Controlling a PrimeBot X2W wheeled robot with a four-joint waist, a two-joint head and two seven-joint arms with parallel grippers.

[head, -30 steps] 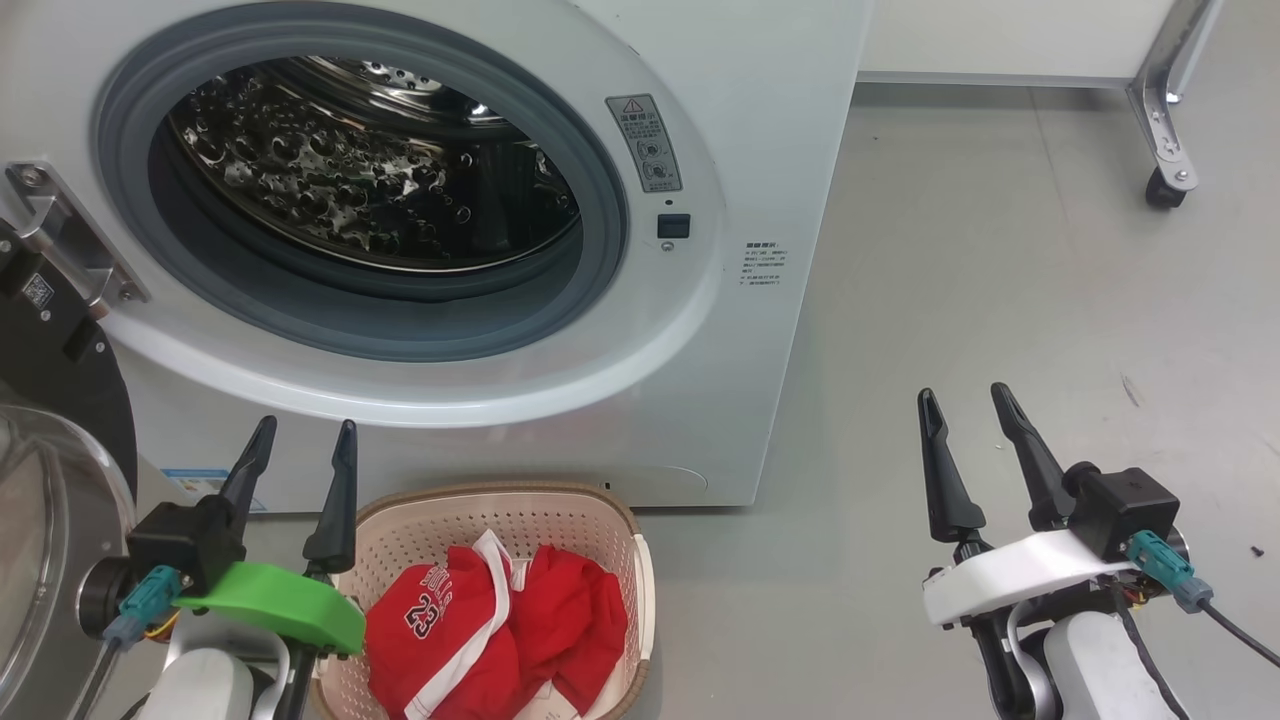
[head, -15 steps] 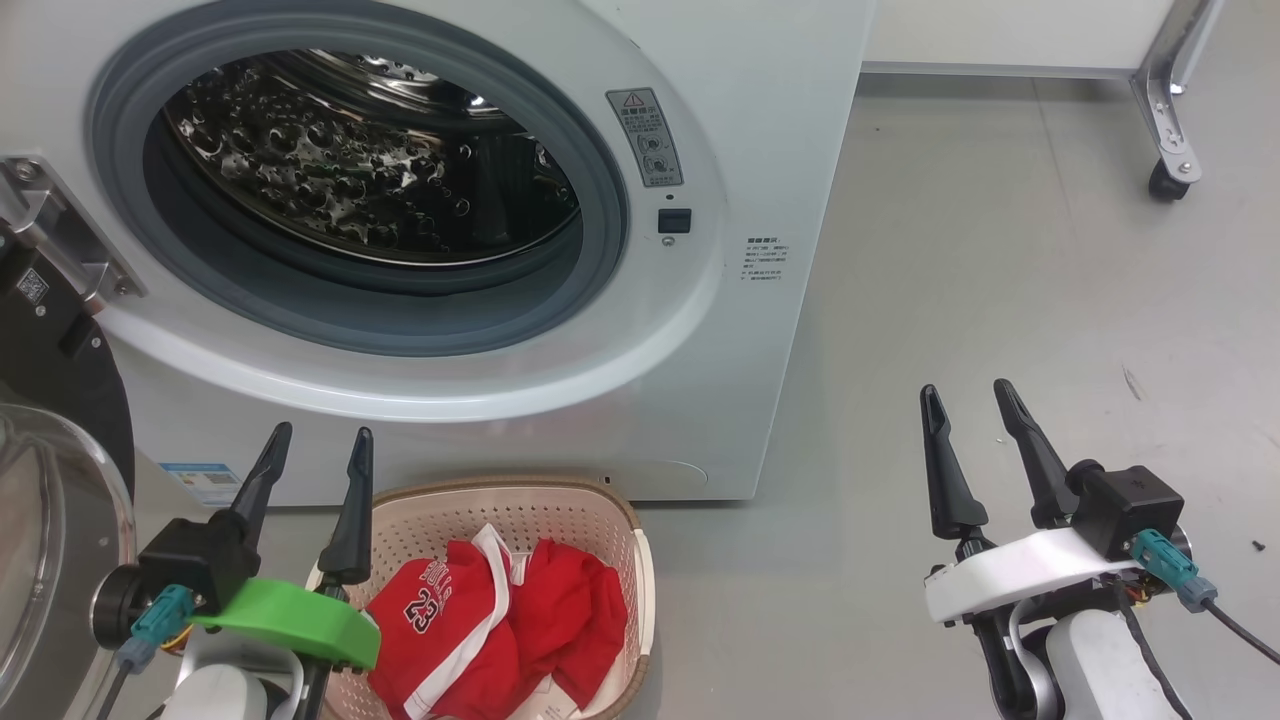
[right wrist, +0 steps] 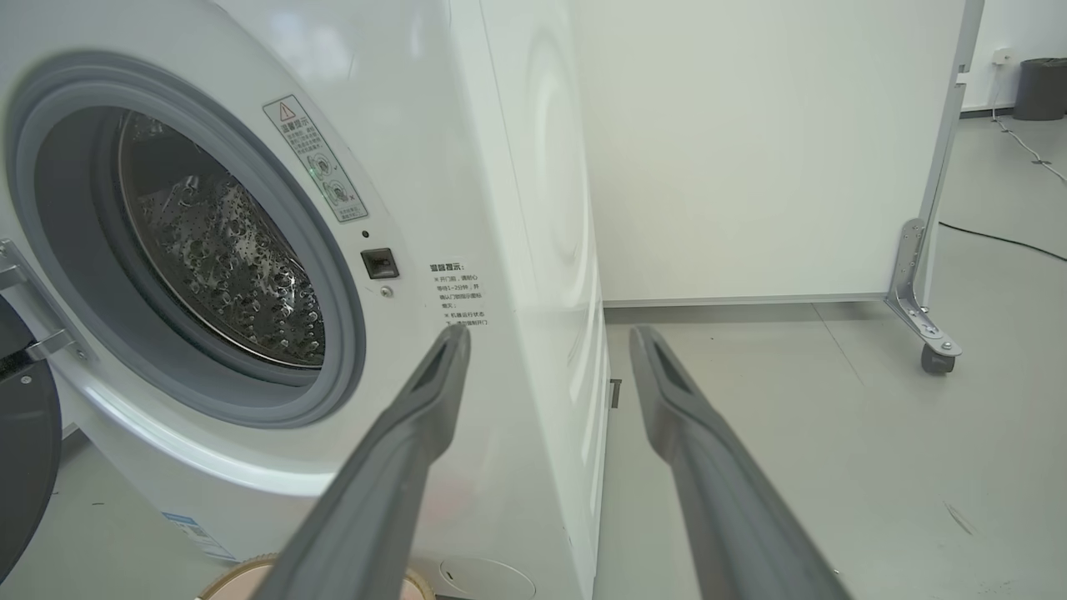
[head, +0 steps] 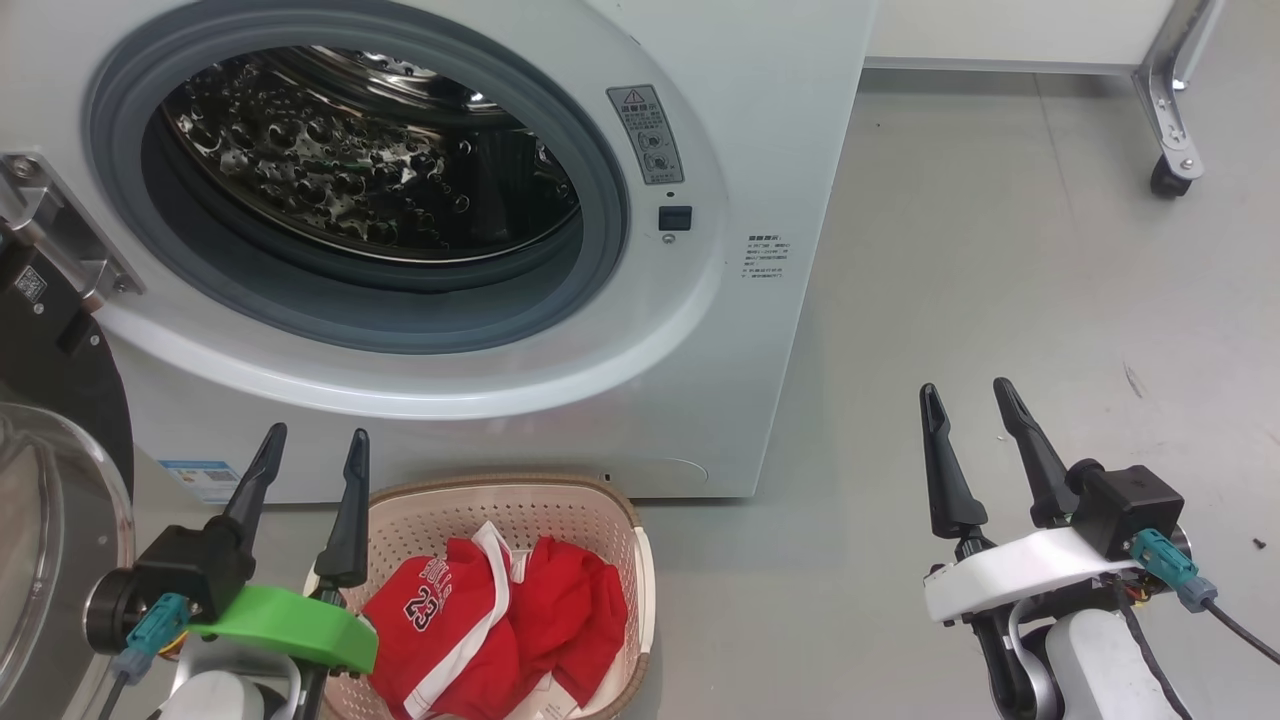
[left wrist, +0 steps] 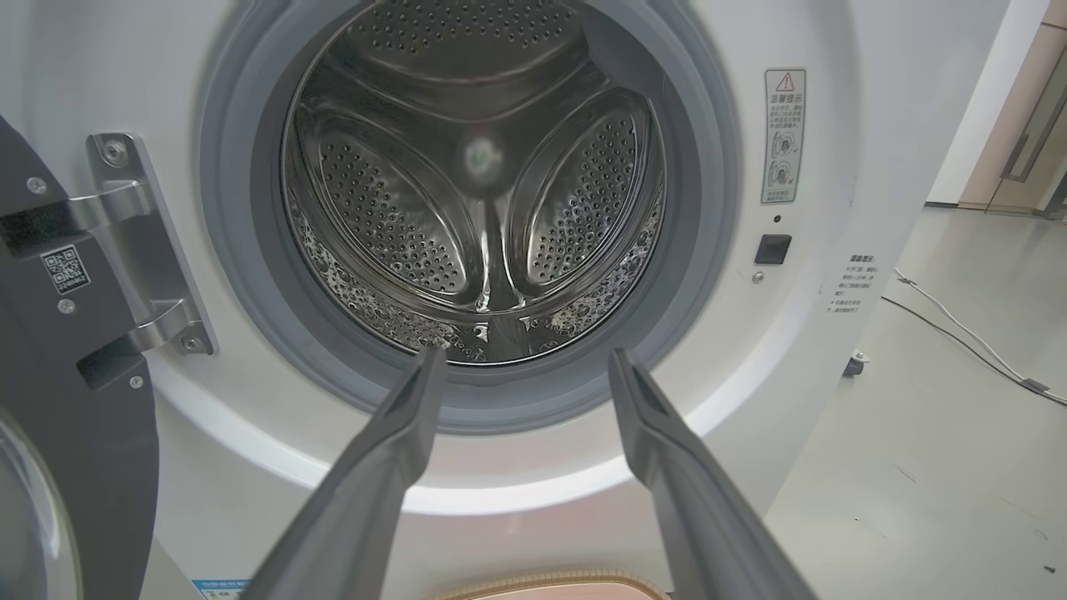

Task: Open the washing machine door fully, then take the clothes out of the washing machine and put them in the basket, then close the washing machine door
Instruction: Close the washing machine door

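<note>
Before the washing machine (head: 760, 150), left gripper (head: 318, 432), right gripper (head: 963, 388): jaws wide, empty.

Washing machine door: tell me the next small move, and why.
Probably swing the open left gripper leftward to the washing machine door and start pushing it shut. The drum looks empty, the clothes lie in the basket, and the door stands wide open beside that gripper.

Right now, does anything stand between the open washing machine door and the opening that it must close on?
Nothing lies in the opening: the drum and the grey gasket look bare. The open left gripper hangs before the washing machine, beside the door and near the basket, so it may be in the door's swing path.
</note>
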